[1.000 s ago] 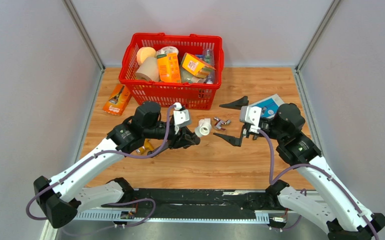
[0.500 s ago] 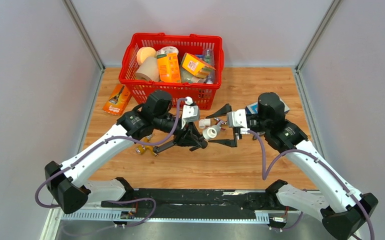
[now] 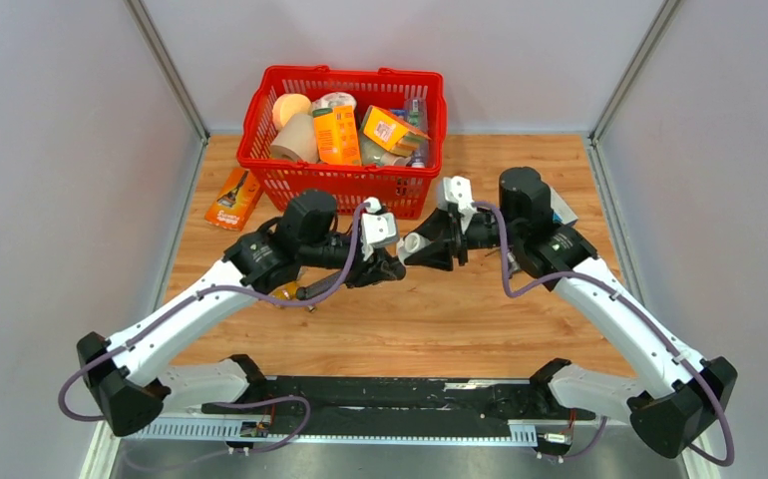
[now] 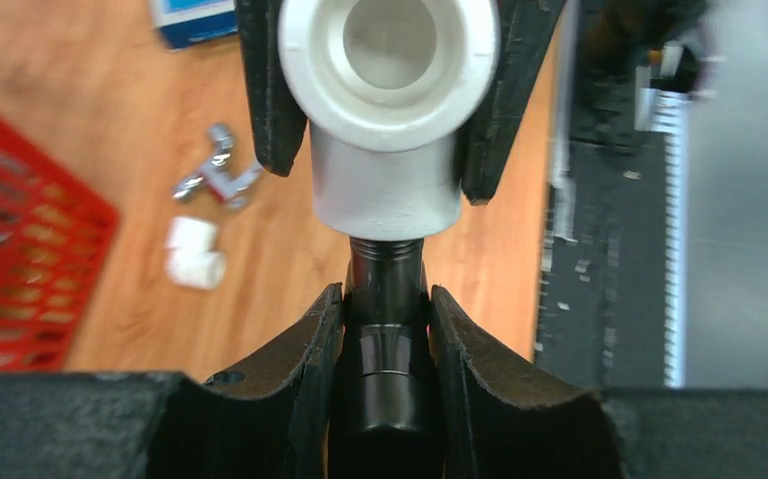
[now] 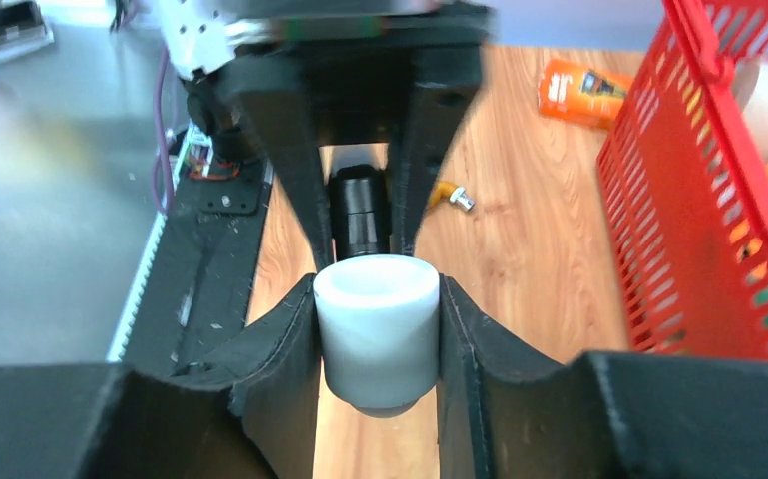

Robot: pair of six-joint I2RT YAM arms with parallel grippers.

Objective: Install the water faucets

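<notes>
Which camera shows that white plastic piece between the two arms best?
Left wrist view: the white fitting is large and sharp, open end facing the camera, on the faucet thread. Right wrist view shows only one side; top view, a small speck.

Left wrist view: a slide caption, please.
Left claw grips the dark faucet, its threaded end meeting a white fitting held by the right claw.

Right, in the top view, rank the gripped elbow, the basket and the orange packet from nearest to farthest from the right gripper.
1. The elbow: held by the right gripper, mid-table, on the end of the faucet.
2. The basket: just behind, at the far edge.
3. The orange packet: far left, beside the basket.
</notes>
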